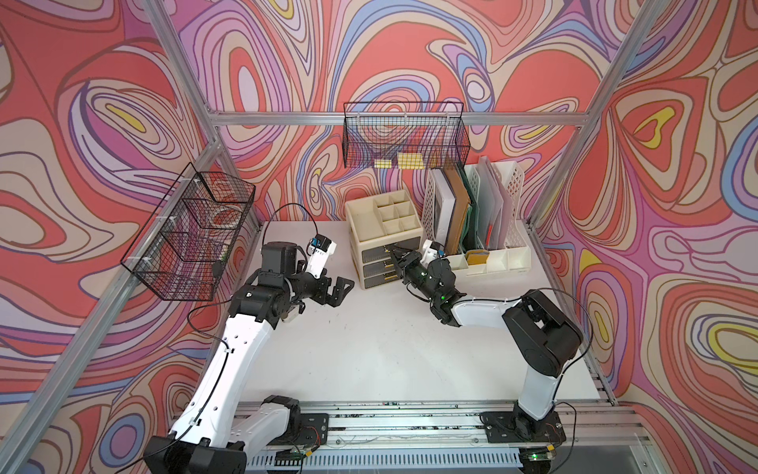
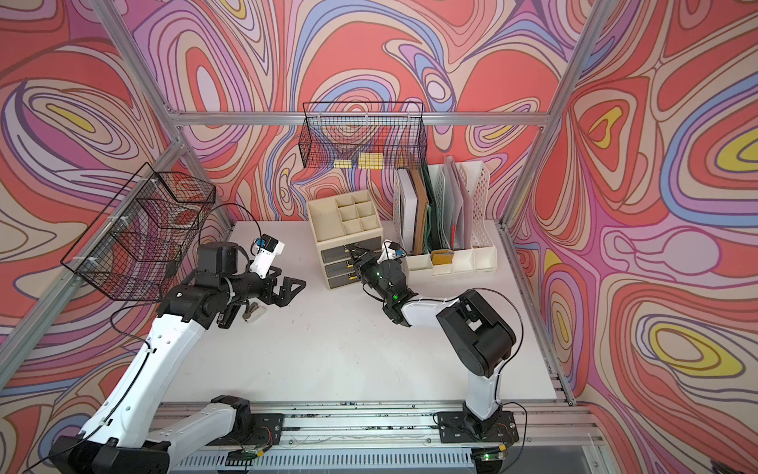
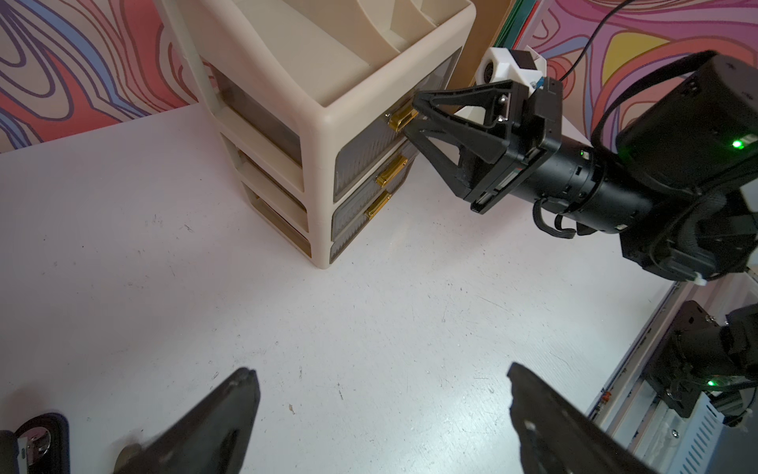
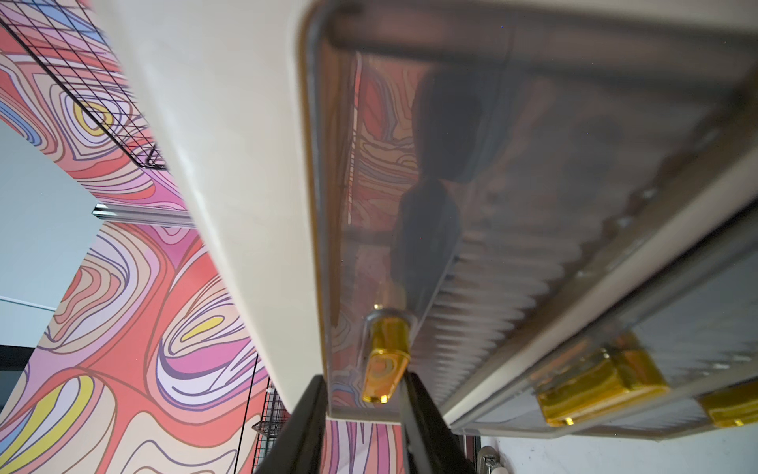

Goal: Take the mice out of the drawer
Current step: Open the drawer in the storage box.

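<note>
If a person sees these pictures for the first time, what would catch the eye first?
The swirling red, pink and purple walls around the white table dominate. At the table's back stands a cream organiser, where the right gripper has its fingers either side of the top drawer's gold handle. The left gripper hangs wide open above the table, left of the organiser.

White-shelled arms (image 1: pixel 242 349), black joints (image 1: pixel 541 332) (green lights (image 1: pixel 442 296)), thin black cables (image 1: pixel 213 381).
</note>
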{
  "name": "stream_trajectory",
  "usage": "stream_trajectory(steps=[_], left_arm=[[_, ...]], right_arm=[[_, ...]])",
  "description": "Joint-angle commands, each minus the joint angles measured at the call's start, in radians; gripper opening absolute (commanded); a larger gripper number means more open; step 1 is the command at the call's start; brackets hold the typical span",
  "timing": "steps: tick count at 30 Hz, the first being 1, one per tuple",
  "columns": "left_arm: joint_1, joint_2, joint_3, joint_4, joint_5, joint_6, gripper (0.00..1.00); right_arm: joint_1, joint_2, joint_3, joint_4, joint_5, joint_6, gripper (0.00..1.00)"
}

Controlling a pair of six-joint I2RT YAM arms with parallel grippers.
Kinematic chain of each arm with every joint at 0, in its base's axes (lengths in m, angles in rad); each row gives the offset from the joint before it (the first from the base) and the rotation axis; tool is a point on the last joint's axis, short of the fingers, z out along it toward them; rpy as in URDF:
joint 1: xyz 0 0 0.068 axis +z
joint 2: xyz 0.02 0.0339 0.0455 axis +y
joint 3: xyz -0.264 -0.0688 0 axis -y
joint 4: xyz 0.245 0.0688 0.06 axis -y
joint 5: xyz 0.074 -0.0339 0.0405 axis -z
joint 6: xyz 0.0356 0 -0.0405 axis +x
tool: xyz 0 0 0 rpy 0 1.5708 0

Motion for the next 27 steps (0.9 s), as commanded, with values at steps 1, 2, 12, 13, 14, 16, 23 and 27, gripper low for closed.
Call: stream_trajectory(steps=[1,2,12,13,14,16,23,27], left_arm=[[-0.002,-0.006,-0.009,0.013,0.009,-0.003,0.99],[-0.002,-0.006,-0.008,0.014,0.01,-0.002,0.99],[-0.002,-0.007,-0.01,0.014,0.021,0.002,0.99],[-0.002,-0.009,-0.01,0.014,0.023,0.002,1.0],[-0.002,-0.01,-0.009,0.015,0.021,0.001,0.99],[-0.001,-0.009,-0.01,0.014,0.019,0.003,0.99],[-0.002,-0.011,-0.011,0.015,0.014,0.003,0.99],[-0.002,-0.011,-0.015,0.018,0.003,0.006,0.99]], right_arm=[[0.005,0.011,0.027,0.008,0.028,0.009,0.32],[0.005,0.013,0.027,0.011,0.032,0.012,0.31],[0.003,0.015,0.017,0.003,0.057,0.043,0.25],[0.003,0.014,0.01,0.009,0.06,0.047,0.23],[0.003,0.01,0.004,0.012,0.062,0.049,0.22],[0.003,0.002,-0.009,0.014,0.063,0.051,0.19],[0.001,-0.033,-0.054,0.015,0.061,0.054,0.11],[0.001,-0.064,-0.087,0.004,0.049,0.057,0.1]])
